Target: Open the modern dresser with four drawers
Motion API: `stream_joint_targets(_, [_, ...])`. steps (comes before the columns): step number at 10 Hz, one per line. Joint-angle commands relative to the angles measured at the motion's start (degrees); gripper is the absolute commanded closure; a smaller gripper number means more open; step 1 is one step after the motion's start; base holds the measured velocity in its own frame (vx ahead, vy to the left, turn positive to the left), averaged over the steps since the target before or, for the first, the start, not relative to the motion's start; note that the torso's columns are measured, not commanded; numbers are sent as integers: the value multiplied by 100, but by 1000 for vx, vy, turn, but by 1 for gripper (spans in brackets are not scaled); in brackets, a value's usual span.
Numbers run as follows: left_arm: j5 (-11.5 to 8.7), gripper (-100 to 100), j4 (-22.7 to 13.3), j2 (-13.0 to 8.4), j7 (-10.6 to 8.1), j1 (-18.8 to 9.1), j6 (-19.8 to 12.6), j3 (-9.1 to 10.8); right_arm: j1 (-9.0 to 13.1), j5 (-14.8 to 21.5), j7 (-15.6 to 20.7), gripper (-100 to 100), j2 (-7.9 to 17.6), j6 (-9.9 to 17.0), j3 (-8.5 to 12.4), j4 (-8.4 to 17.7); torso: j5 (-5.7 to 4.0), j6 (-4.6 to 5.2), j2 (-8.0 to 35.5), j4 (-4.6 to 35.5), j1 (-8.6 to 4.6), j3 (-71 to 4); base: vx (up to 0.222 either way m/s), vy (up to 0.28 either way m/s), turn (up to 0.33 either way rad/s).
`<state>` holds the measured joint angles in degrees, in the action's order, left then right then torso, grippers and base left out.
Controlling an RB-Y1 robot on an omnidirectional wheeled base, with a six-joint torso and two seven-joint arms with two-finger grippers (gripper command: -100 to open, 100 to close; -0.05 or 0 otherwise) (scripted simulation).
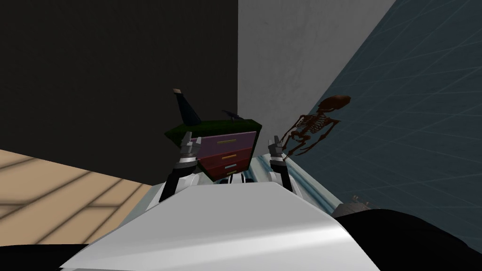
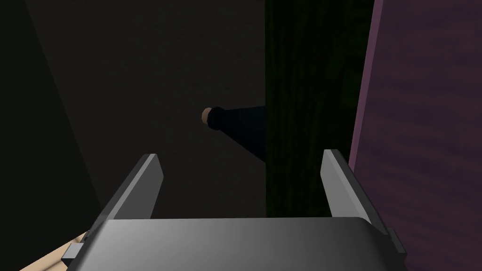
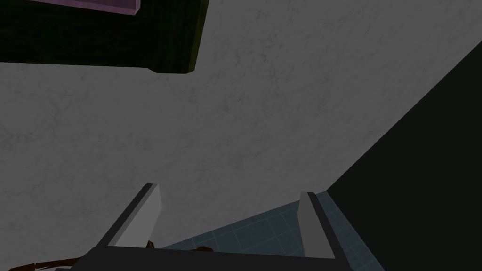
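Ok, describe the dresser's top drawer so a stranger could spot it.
Find the corner where the dark wall meets the grey wall; the dark green dresser stands there. Its top drawer is the palest purple front; the lower drawers turn redder.

The dresser [image 1: 229, 151] was hidden at its foot, with its lowest drawer [image 1: 230, 173] half covered. A dark thing [image 1: 231, 114] on its top was too small to tell. From the left wrist, the bottle [image 2: 237, 124] had its base behind the dresser's green side.
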<state>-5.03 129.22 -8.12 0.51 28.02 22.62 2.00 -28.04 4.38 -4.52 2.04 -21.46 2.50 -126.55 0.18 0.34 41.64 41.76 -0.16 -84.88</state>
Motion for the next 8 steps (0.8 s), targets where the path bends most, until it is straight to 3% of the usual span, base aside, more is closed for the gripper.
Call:
stream_joint_targets(1, [-20,-100,-35,9,7,16,-358,-20,0,0,0,0,0,0,0,0,0,6,-6,-5,-4,-3,-3,-61,23])
stream_joint_targets(8, [-78,-100,6,109,30,9,-944,37,0,0,0,0,0,0,0,0,-11,-8,5,22,10,-5,-6,-51,18])
